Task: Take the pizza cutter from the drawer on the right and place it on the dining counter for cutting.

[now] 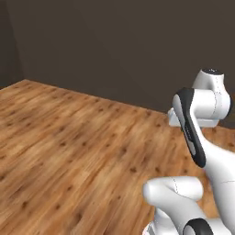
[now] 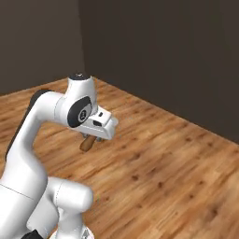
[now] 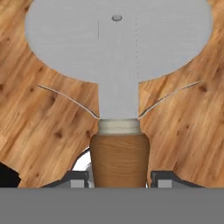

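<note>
Wooden floor (image 1: pixel 69 137) spreads from nine to three o'clock, with no dining counter ahead, so a long carry risks a slip. The gripper (image 3: pixel 118 177) is clamped on the pizza cutter (image 3: pixel 117 57) only by its brown handle (image 3: pixel 118 159); the heavy wheel at twelve could swing loose.

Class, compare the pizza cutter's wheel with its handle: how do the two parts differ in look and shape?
The wheel is flat, round and silver-grey; the handle is a rounded brown wooden barrel. The wheel spreads far wider than the handle. The handle sits between the fingers of the gripper, while the wheel juts out free over the wooden floor. Both belong to the one pizza cutter.
</note>
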Tool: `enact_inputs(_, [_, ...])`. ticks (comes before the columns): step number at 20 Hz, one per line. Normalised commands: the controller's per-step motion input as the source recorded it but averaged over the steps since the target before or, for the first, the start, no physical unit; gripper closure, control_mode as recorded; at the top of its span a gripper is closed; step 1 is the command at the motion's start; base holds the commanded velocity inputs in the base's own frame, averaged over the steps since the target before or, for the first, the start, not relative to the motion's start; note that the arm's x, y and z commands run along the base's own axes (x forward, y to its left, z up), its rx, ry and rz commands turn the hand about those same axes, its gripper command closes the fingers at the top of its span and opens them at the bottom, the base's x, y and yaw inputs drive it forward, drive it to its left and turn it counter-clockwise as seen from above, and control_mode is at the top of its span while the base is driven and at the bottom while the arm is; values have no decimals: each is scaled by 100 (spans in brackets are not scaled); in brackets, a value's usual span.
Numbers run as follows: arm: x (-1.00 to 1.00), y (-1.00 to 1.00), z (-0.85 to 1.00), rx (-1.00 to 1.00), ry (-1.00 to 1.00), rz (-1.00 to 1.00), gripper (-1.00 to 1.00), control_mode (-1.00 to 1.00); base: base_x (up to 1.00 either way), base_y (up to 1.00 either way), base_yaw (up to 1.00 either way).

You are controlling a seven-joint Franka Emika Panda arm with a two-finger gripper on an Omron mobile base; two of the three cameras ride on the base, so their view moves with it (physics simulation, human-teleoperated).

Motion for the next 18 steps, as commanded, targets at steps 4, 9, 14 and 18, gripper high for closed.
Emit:
enact_inputs(4, [0,0,0,0,0,0,100,100,0,7,95])
enact_inputs(9, [0,0,0,0,0,0,100,100,0,4,96])
enact_inputs(14, [0,0,0,0,0,0,100,100,0,1,92])
enact_inputs(18, [0,0,0,0,0,0,100,100,0,1,88])
